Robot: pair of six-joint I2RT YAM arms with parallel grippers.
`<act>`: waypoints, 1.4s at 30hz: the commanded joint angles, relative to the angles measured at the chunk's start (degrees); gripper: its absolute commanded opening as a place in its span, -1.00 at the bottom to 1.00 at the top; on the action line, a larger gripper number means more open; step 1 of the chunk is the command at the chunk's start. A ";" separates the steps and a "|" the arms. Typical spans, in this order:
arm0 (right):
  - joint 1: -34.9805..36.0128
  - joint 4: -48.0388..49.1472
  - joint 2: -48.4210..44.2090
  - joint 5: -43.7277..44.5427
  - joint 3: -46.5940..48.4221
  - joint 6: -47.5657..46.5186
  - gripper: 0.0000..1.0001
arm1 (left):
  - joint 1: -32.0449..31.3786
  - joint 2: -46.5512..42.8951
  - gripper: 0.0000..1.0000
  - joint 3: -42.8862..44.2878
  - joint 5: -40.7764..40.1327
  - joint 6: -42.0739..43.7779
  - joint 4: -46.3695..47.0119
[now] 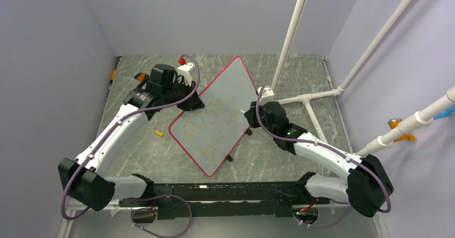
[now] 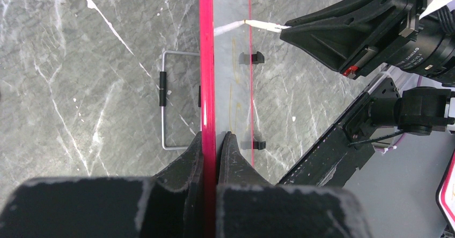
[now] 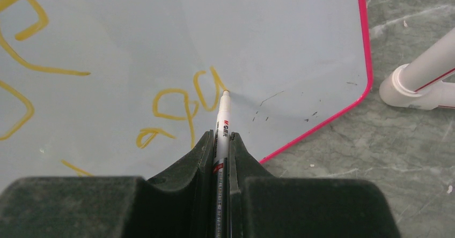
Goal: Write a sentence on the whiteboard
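Starting at the left, our left claw [image 2: 213,139] is clamped on the thin red-pink rim of the whiteboard [image 1: 230,85], one finger on each face, at the board's upper-left edge. Just below that arm a small yellow piece [image 1: 158,133] lies loose on the bench [image 1: 257,157]; it may be a pen cap, but it is too small for us to tell. The whiteboard sits mid-bench between the two arms, turned like a diamond. It seems propped at a tilt rather than lying flat, since a wire stand [image 2: 170,99] shows behind it in the left wrist view. We judge it stiff and light with a slick face, so it will slide or swing under the push of writing unless it is pinned. The rim is the place to hold it, because a grip there covers no writing surface and smears nothing. The sentence [image 1: 206,131] runs in wobbly orange-yellow letters across the lower half, and the ink probably wipes off at a touch, so we should keep everything but the nib off it. Further right, the marker pen [image 3: 222,120] has its nib on the board beside the last letters. Our right claw [image 3: 221,137] is closed tight on its slim, smooth barrel, which could slip back or twist if we press hard. White pipes [image 1: 322,94] stand at the far right.
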 commanded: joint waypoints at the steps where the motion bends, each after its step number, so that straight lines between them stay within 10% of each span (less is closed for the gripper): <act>1: 0.19 0.87 -0.48 -0.20 -0.65 0.72 -1.00 | 0.03 1.70 -1.00 -2.90 -12.88 15.46 -5.32; 42: -4.27 3.11 0.95 -1.73 5.48 0.10 -1.00 | 0.03 0.92 -1.00 -3.32 -13.68 15.64 -5.19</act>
